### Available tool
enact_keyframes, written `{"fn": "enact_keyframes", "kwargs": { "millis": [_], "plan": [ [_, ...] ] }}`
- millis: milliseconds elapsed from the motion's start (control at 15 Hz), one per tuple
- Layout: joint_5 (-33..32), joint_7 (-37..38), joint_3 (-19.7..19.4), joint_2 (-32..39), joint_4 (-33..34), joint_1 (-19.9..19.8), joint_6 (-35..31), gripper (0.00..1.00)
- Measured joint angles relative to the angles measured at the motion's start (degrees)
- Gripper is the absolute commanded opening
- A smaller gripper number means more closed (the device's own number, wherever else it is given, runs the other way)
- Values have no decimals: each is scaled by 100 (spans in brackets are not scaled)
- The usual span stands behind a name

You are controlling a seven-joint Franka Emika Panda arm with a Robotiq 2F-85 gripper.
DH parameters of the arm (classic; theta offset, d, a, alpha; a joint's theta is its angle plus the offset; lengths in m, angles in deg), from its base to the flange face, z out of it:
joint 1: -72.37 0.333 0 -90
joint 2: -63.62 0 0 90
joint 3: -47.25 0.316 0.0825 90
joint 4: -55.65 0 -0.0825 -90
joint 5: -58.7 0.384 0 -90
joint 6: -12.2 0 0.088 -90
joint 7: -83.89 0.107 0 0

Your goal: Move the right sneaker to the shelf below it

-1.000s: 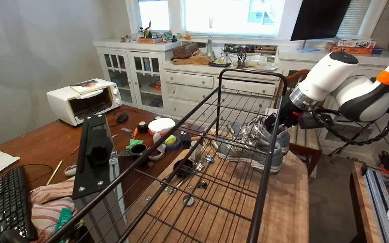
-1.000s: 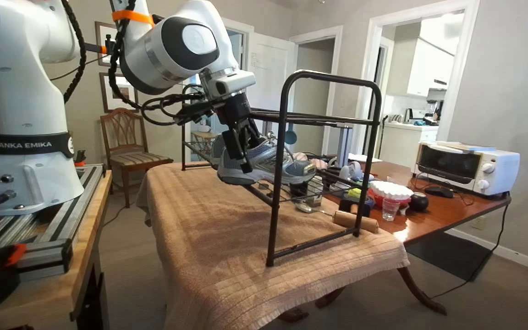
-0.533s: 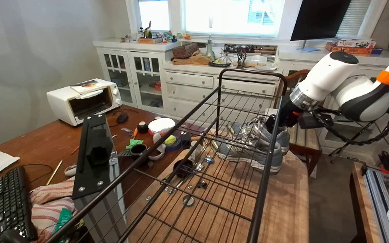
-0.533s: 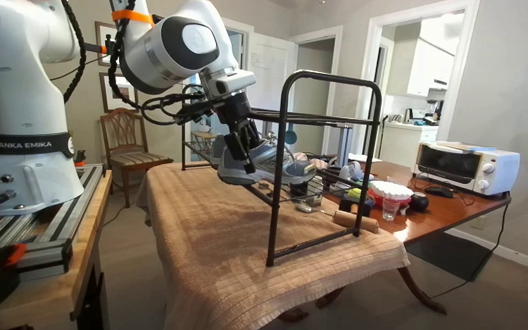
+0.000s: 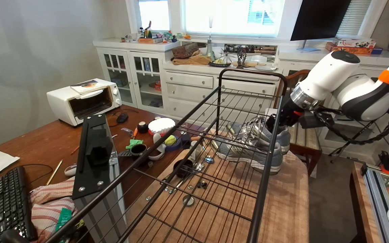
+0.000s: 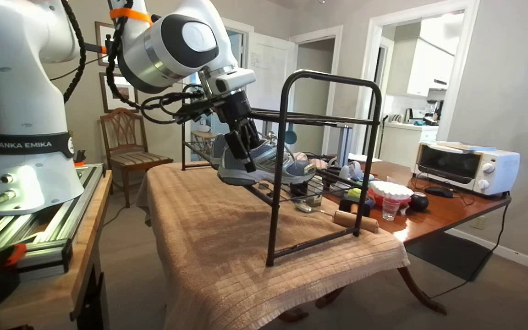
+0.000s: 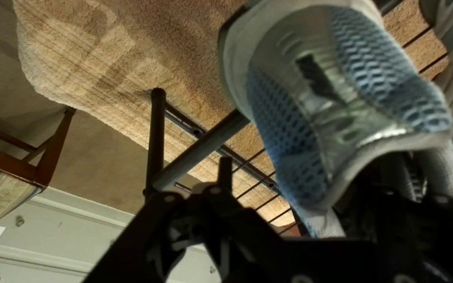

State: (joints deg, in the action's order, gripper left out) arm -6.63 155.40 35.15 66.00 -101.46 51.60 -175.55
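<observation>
Presumably as padding, the tabletop [image 6: 456, 208] carries a tan towel [image 6: 209, 229] beneath the black rack [image 6: 273, 229]. The rack's lower wire-grid shelf [image 7: 201, 151] bears the right sneaker [image 6: 266, 165], its heel overhanging the edge, which leaves the collar [image 7: 383, 149] accessible. The pincer [image 6: 253, 153] stands partly spread, apparently to pinch the sneaker's side: one finger [image 7: 225, 173] outside with a gap visible, the other seemingly inside. No hold is evident.

This is a room in a home: white built-in cabinets [image 5: 188, 91] stand under the windows [image 5: 231, 17], 2 framed pictures [image 6: 125, 93] hang on the wall [image 6: 89, 98], and a doorway [image 6: 463, 46] opens onto a kitchen [image 6: 422, 75].
</observation>
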Motion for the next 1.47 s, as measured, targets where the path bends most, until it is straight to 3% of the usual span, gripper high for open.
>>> {"fn": "enact_keyframes", "kwargs": {
  "millis": [600, 867, 1133, 1467],
  "plan": [
    [-688, -81, -162, -114, 4, -39, -71, 100],
    [-767, -39, -168, -456, 19, -38, 203, 100],
    [-1193, 754, 37, -834, 160, -39, 714, 100],
    [-1848, 1757, 258, -731, 174, -38, 1138, 100]
  ]
}}
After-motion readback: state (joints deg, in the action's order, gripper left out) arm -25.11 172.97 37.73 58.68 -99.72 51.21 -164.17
